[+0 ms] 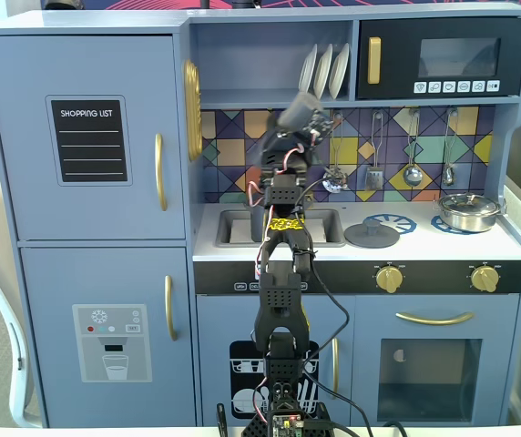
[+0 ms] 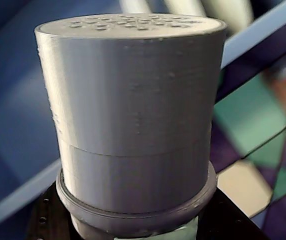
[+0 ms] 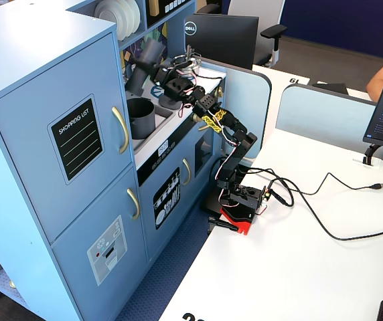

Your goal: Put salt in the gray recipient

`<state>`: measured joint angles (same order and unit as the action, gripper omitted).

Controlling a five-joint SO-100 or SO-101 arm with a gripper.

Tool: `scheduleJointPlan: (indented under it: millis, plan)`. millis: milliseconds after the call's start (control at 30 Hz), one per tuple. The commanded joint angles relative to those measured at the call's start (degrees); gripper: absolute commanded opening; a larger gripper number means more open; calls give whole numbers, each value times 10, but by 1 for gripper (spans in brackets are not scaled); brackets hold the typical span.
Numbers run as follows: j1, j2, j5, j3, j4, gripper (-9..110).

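My gripper (image 2: 138, 226) is shut on the salt (image 2: 133, 115), a light-gray cylinder that fills the wrist view, its holed cap up and a strip of pale green label at the bottom edge. In a fixed view the salt (image 1: 299, 111) is held tilted and blurred, high in front of the backsplash above the sink, with the gripper (image 1: 290, 137) just below it. From the side, the salt (image 3: 141, 67) leans over the gray recipient (image 3: 140, 117), a matte gray pot standing in the sink, with a gap between them. The gripper (image 3: 161, 70) holds the salt from the right.
A shiny steel pan (image 1: 468, 211) sits on the right burner and a flat gray lid (image 1: 372, 235) lies on the left one. Plates (image 1: 324, 71) stand on the shelf above; utensils (image 1: 413, 150) hang on the backsplash. The fridge wall (image 1: 83, 137) closes the left side.
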<state>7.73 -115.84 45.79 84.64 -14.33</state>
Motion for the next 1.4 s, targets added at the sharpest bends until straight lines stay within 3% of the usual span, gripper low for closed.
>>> scheduleJointPlan:
  millis: [0,267,467,800,1033,1367]
  plan:
    - [-30,-33,-36,1,33,0]
    - [-55,-15,-197,17,43,0]
    - [-107,-15,-248,76,112,0]
    - [-112,4,-555,106,163,0]
    - [-106,1,-797,45,54,0]
    - [-106,50,-955,-92,-74,0]
